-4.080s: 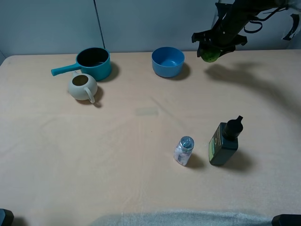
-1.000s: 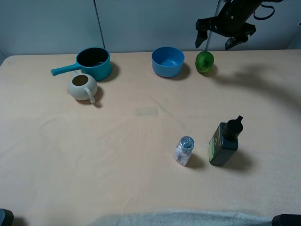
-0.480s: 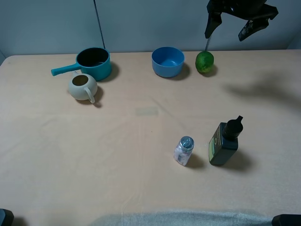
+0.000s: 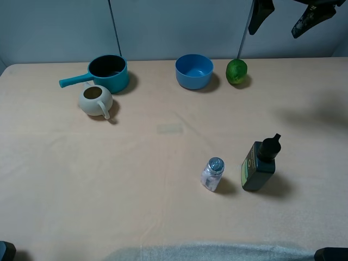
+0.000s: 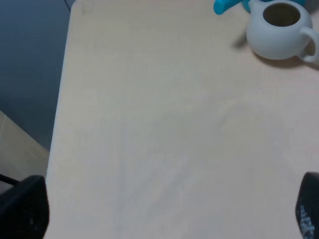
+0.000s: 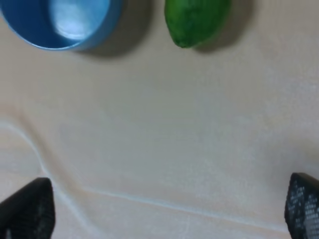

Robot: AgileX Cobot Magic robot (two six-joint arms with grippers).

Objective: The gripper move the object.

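The object (image 4: 236, 71), a small green fruit, rests on the table (image 4: 136, 206) at the far side, just right of the blue bowl (image 4: 194, 70) and apart from it; nothing lies on or against it; the teal saucepan (image 4: 106, 73) and cream jug (image 4: 95, 100) stand far left, the clear shaker (image 4: 212, 174) and dark bottle (image 4: 260, 163) near right. The right gripper (image 4: 285, 16) hangs above the fruit, fingers spread wide, holding nothing; half a second ago it sat lower. Left gripper (image 5: 164, 219): fingers wide apart, empty.
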